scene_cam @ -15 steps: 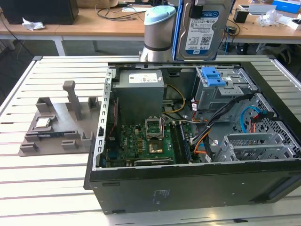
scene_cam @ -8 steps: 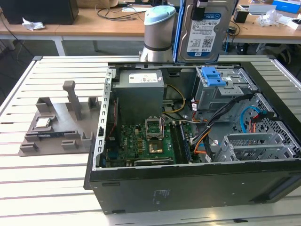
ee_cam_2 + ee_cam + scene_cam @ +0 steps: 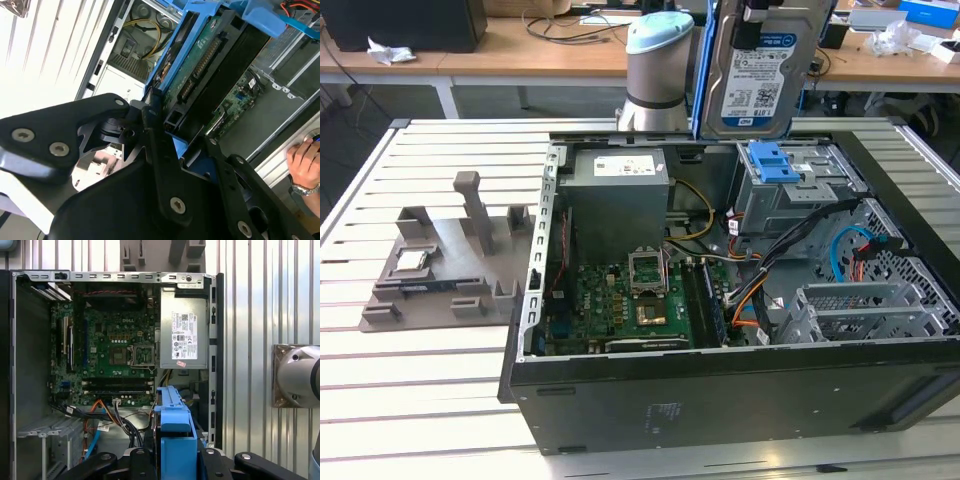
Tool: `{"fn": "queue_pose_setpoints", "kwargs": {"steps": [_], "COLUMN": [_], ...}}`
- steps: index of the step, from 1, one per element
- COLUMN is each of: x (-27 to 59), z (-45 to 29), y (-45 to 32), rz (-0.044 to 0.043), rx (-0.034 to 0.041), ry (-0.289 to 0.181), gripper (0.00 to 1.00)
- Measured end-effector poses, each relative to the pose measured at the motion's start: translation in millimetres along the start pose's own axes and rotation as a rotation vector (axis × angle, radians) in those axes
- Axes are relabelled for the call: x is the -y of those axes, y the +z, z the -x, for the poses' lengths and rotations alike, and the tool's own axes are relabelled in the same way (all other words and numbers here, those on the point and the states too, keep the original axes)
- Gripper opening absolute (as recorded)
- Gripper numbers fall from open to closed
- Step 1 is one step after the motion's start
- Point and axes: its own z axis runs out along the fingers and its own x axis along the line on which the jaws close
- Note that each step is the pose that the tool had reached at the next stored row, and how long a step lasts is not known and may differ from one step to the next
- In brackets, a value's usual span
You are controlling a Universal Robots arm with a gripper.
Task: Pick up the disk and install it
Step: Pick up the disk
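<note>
Silver with blue rails, the disk [image 3: 760, 75] sits clamped upright in my gripper [image 3: 177, 129], hanging at twelve o'clock of the drive cage [image 3: 790, 190] in the exterior view, so picking up looks done while seating it inside the computer case [image 3: 720, 400] is not.

The disk [image 3: 756, 70] is bare silver metal, dully shiny, with a smooth, glossy paper label and blue plastic side rails [image 3: 699, 80]. The hand [image 3: 172, 132] looks matt black, dotted with bright metal screw heads. The computer case [image 3: 720, 400] is matt black outside and raw grey sheet metal within. Its drive cage [image 3: 790, 205] is the same grey metal, with a blue plastic latch [image 3: 772, 162]. The bench [image 3: 420, 390] is pale, ribbed metal. The parts holder [image 3: 450, 290] is matt grey plastic.
</note>
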Motion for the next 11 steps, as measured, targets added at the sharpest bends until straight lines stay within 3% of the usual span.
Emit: {"fn": "queue_pose_setpoints", "kwargs": {"steps": [11], "x": [2.1], "z": [-14.2], "y": [0.1], "rz": [0.0000], "rx": [0.0000], "ry": [0.000], "gripper": [0.36]}}
